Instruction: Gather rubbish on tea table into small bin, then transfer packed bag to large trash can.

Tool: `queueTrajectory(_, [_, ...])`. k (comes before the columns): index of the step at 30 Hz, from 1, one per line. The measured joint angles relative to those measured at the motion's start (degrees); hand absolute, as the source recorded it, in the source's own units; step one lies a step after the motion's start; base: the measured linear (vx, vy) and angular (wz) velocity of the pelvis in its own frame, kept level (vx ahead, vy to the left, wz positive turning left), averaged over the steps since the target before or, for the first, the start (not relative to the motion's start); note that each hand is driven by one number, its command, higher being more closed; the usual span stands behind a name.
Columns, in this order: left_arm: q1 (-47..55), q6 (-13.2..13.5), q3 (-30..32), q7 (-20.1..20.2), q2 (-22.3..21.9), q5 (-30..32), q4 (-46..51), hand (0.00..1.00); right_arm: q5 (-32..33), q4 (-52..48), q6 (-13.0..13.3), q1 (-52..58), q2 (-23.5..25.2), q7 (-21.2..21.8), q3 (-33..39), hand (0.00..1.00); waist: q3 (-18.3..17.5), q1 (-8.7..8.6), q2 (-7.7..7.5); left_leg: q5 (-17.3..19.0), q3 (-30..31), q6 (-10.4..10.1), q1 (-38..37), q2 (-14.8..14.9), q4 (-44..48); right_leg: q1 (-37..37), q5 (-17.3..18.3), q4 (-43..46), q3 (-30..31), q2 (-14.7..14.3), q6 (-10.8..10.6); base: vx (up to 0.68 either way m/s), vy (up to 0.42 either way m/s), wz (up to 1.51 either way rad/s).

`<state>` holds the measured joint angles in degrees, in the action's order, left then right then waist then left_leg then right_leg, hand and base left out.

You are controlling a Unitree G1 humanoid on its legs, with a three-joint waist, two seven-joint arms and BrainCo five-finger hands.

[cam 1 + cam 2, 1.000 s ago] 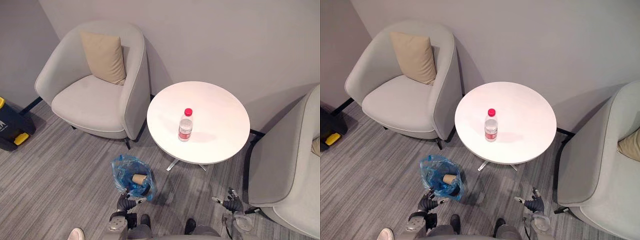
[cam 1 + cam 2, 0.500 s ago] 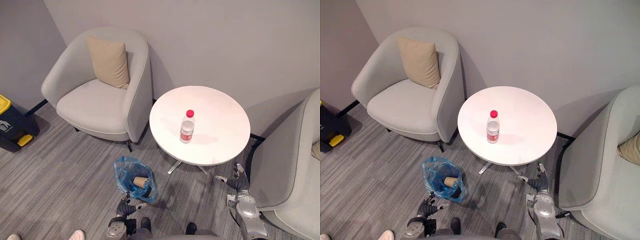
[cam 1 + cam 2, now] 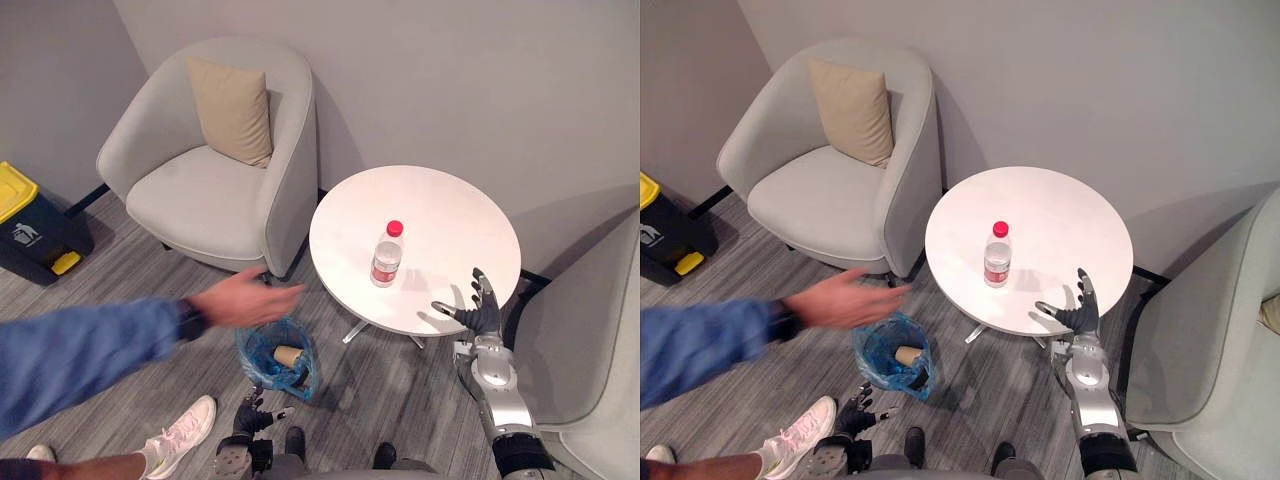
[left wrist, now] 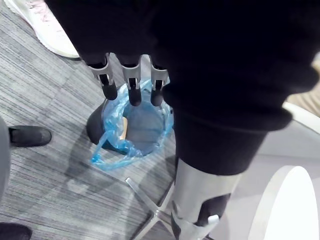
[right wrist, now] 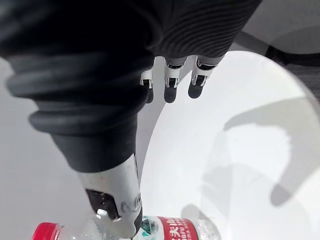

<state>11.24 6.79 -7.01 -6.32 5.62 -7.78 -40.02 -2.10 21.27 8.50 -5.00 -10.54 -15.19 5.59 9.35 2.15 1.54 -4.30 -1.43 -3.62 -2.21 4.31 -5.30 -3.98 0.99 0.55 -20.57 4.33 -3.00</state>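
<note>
The bottle (image 3: 386, 254) stands upright mid-surface (image 3: 440, 205), centre right of frame. The right hand (image 3: 480, 308) — fingers spread wide, empty — hovers at the surface's lower-right edge. The left hand (image 3: 250, 412), relaxed and empty, sits bottom centre, just below the blue-lined small bin (image 3: 258, 364) holding a paper cup (image 3: 288, 356). A person's hand (image 3: 243, 298) reaches over the bin from the left.

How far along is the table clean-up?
Done: a brown paper cup sits in the blue-bagged bin. In hand: nothing; the open right hand hovers beside the red-capped plastic bottle on the round white table. Left: binning it, moving the bag to the yellow-lidded trash can.
</note>
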Motion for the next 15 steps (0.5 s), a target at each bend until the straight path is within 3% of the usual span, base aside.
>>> queueTrajectory(7, [0.0,0.3,-0.4,0.0,-0.3,-0.2,0.2,0.00,2.7,3.8,0.1,-9.7,-1.6,-1.4,-2.7,0.00,2.2,0.69,1.77,-1.4,1.9,0.1,3.5,-0.3,0.0,2.4,-0.3,0.4,-2.1,0.3,0.0,-0.03,0.006,0.17])
queueTrajectory(10, [-0.3,0.6,-1.5,0.0,-0.3,-0.6,0.5,0.00,3.8,5.1,0.1,-12.7,-1.8,-1.4,-3.8,0.00,3.8,2.10,1.97,-1.5,2.3,0.1,3.7,-0.3,0.0,2.4,-0.3,0.4,-2.6,0.4,0.0,-0.02,0.003,0.11])
queueTrajectory(15, [-0.8,1.2,-1.9,-0.1,-0.4,-0.6,1.8,0.00,4.3,7.0,0.1,-17.1,-1.7,-1.4,-5.1,0.00,5.9,2.20,2.29,-1.9,2.7,0.1,5.0,-0.6,0.0,3.7,-0.3,0.9,-3.0,0.7,0.0,0.00,0.003,0.04])
